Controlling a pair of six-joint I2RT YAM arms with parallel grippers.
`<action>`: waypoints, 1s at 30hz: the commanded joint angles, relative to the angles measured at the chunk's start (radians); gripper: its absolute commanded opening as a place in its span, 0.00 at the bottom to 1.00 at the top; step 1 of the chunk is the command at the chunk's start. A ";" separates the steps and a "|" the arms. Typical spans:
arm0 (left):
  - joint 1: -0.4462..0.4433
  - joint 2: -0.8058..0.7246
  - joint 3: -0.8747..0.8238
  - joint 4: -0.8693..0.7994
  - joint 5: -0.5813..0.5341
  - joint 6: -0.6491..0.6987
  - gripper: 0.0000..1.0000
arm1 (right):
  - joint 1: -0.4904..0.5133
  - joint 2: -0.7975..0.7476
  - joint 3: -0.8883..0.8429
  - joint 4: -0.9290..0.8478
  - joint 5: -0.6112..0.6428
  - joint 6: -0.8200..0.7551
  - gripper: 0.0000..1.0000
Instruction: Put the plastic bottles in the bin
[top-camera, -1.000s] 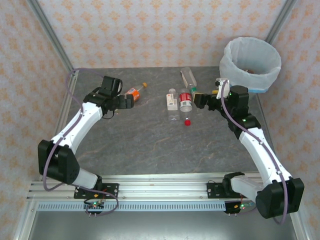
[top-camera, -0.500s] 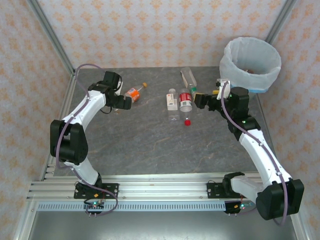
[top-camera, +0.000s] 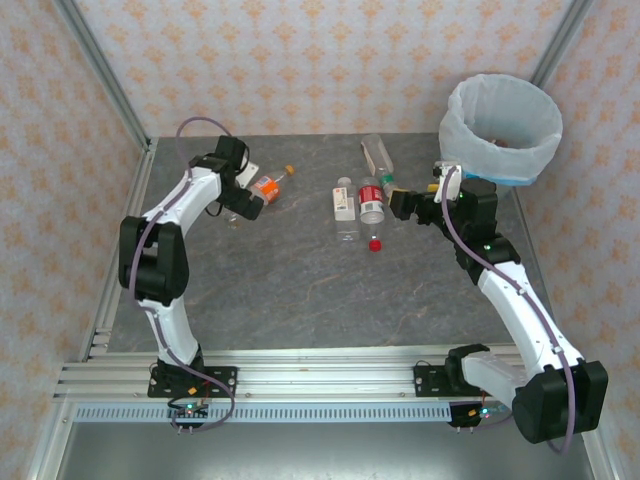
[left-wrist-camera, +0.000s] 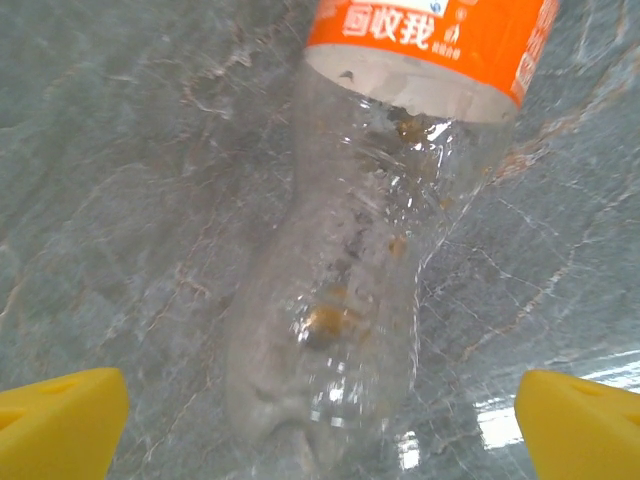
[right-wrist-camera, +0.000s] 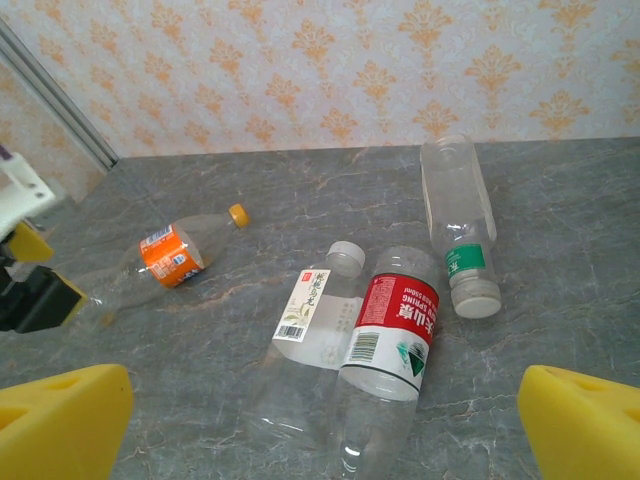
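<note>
Grey marble tabletop (left-wrist-camera: 110, 150): my left claw (left-wrist-camera: 320, 435) spread wide, empty; crushed clear orange-labelled plastic bottle (left-wrist-camera: 370, 230) dead ahead between jaws, axis lengthwise.

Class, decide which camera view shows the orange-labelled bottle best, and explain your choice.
The right wrist view: the orange-labelled bottle lies nearly whole there, cap, label and clear body all visible. The left wrist view is closer but cuts off the cap and part of the label. The top external view shows it small, detail lost.
</note>
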 joint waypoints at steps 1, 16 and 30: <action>0.006 0.044 0.053 -0.045 0.005 0.058 0.99 | 0.006 -0.026 -0.002 0.044 0.019 0.015 0.99; 0.006 0.119 0.014 -0.010 0.084 0.060 0.93 | 0.005 -0.040 0.003 0.016 0.051 -0.003 0.99; 0.005 0.124 -0.039 0.089 0.003 0.018 0.81 | 0.006 -0.040 0.008 0.001 0.055 -0.009 0.99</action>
